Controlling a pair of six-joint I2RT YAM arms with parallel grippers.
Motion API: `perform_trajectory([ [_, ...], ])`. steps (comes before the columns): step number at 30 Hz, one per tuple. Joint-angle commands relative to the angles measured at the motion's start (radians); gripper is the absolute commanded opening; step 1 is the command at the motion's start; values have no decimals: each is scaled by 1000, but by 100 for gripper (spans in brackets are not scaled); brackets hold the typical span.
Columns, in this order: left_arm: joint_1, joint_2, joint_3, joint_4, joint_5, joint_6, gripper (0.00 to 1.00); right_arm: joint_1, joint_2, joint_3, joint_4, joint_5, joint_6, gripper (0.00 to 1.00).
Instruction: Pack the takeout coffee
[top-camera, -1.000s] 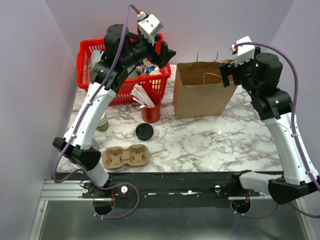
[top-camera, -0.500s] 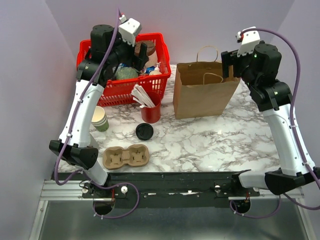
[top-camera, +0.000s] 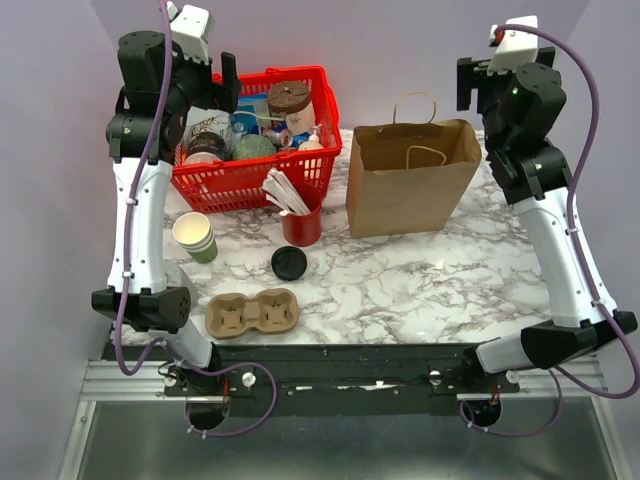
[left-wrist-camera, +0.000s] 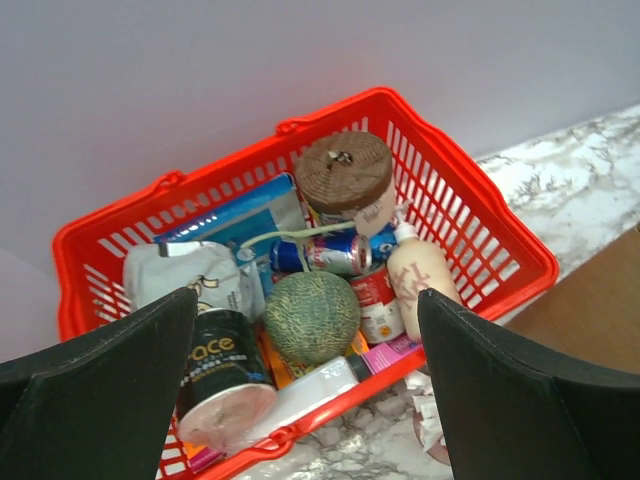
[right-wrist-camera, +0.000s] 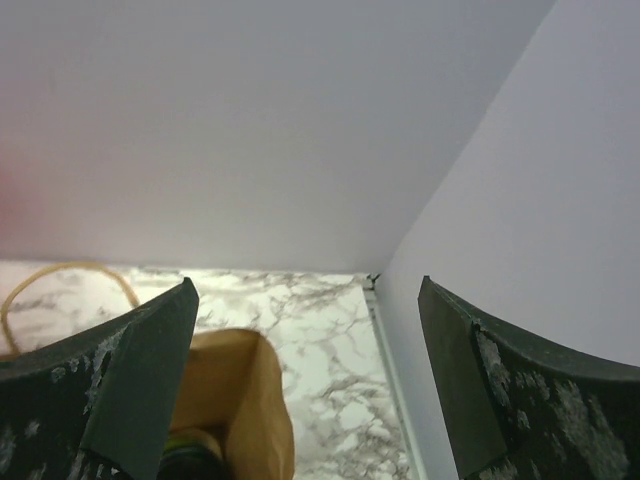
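The right gripper (right-wrist-camera: 307, 290) has its fingers spread wide with nothing between them. It hangs above the 1 o'clock corner of the paper bag (top-camera: 410, 195), looking level past the open mouth. Low in that mouth, at 7 o'clock in the wrist view, is a dark round top with a green edge. This is judged to be the takeout coffee (right-wrist-camera: 195, 460) standing inside the bag; little of it shows, and the top view does not show it at all. The left gripper (left-wrist-camera: 308, 300) is likewise wide apart and empty, high over the red basket (left-wrist-camera: 480, 220). The basket's melon (left-wrist-camera: 312, 315) and brown-lidded tub (left-wrist-camera: 345, 175) lie below it.

Directions from here are read on the top view, with twelve at the far wall. Over the last second the left gripper has swung from the basket's 3 o'clock corner to its 9 o'clock side. The right gripper has lifted off the bag's rim toward 12 o'clock. Both arms are backing away with nothing held. Judgement: the cup is already bagged and released, so the packing is at or near its end, and parking the arms may be all that remains.

On the marble table (top-camera: 420, 280), the bag stands at 1 o'clock and the basket at 11 o'clock.
- A red cup of stirrers (top-camera: 301, 225) is just beside the basket's front.
- A lidless cup stack (top-camera: 193, 235) is at 9 o'clock.
- A loose black lid (top-camera: 288, 262) lies near the centre.
- A pulp cup carrier (top-camera: 252, 312) is at 7 o'clock.
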Motion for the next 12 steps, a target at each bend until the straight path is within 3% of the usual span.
perform_trajectory([
  [1,47,-4,46,45,-62,1,99,-2,19,42,179,118,-64,100],
  [12,93,-60,-56,98,-86,17,99,-2,28,28,176,121,-60,100],
])
